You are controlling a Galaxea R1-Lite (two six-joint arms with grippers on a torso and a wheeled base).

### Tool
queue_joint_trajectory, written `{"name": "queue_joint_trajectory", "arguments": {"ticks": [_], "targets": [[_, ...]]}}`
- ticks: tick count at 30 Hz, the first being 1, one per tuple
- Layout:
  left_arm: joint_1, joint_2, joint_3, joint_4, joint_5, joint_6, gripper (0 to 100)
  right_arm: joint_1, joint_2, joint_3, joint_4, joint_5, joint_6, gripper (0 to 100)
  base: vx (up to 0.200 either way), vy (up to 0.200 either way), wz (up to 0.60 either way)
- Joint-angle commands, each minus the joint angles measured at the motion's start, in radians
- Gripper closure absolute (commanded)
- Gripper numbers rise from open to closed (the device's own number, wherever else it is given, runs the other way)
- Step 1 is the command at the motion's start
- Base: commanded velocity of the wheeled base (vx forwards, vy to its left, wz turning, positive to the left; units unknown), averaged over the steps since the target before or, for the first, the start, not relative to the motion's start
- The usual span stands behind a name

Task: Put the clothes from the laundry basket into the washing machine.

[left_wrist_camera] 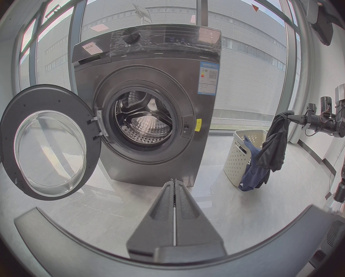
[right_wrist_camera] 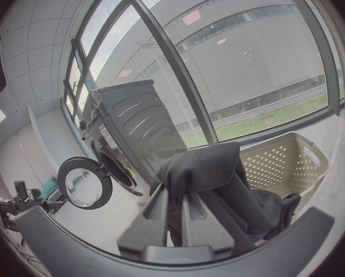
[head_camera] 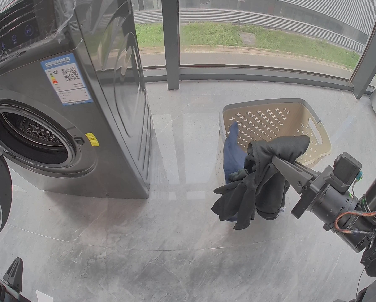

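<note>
The dark grey garment (head_camera: pixel 255 177) hangs from the right gripper (head_camera: pixel 280 162), raised above the near edge of the laundry basket (head_camera: pixel 276 122). Its folds droop down the outside of the basket's front wall toward the floor. The right gripper's fingers are pinched together on a bunched upper fold, with cloth heaped over their tips. Held from this single high point, the piece looks ready to be swung clear of the rim.

A blue garment (head_camera: pixel 233 156) is draped over the basket's rim on the side nearest the washing machine (head_camera: pixel 112 84), partly inside and partly out. It touches the hanging dark cloth, so it may catch and be dragged along.

The basket stands on the floor to the right of the machine, well apart from it. The machine's round door (left_wrist_camera: pixel 49 141) is swung wide to the side, leaving the mouth of the drum (left_wrist_camera: pixel 145 120) free to take the load.

The left gripper (left_wrist_camera: pixel 174 183) sits low in front of the machine. Its fingers are pressed together on nothing, and it appears to be parked out of the carrying path.
</note>
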Motion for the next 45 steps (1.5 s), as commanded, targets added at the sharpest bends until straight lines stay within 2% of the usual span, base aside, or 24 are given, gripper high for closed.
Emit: {"name": "queue_joint_trajectory", "arguments": {"ticks": [1, 12, 13, 14, 15, 16, 20, 38, 45], "targets": [[0.0, -0.016, 0.018, -0.001, 0.0, 0.0, 100, 0.0, -0.001, 0.0, -0.001, 0.0, 0.001, 100, 0.0, 0.2, 0.0], [0.002, -0.016, 0.018, -0.001, 0.0, 0.0, 100, -0.015, 0.001, -0.026, 0.003, -0.022, 0.001, 100, 0.0, 0.2, 0.0], [0.002, -0.016, 0.018, -0.001, 0.0, 0.0, 100, -0.017, 0.001, -0.034, 0.007, -0.065, -0.002, 100, 0.0, 0.2, 0.0], [0.002, -0.016, 0.018, -0.001, 0.0, 0.0, 100, -0.017, 0.001, -0.037, 0.012, -0.083, -0.002, 100, 0.0, 0.2, 0.0], [0.002, -0.016, 0.018, -0.001, 0.0, 0.0, 100, -0.017, 0.001, -0.037, 0.012, -0.083, -0.002, 100, 0.0, 0.0, 0.0], [0.0, -0.016, 0.018, -0.001, 0.0, 0.0, 100, -0.015, 0.002, -0.043, 0.019, -0.112, -0.004, 100, 0.0, 0.0, 0.0], [0.0, -0.016, 0.018, -0.001, 0.0, 0.001, 100, -0.015, 0.005, -0.045, 0.019, -0.118, -0.004, 100, 0.0, 0.0, 0.0], [0.0, -0.016, 0.018, -0.001, 0.0, 0.001, 100, -0.017, 0.007, -0.049, 0.016, -0.112, -0.002, 100, -0.2, 0.0, 0.0], [0.0, -0.016, 0.018, -0.001, 0.0, 0.003, 100, -0.017, 0.005, -0.048, 0.016, -0.112, -0.002, 100, 0.0, 0.029, 0.0]]}}
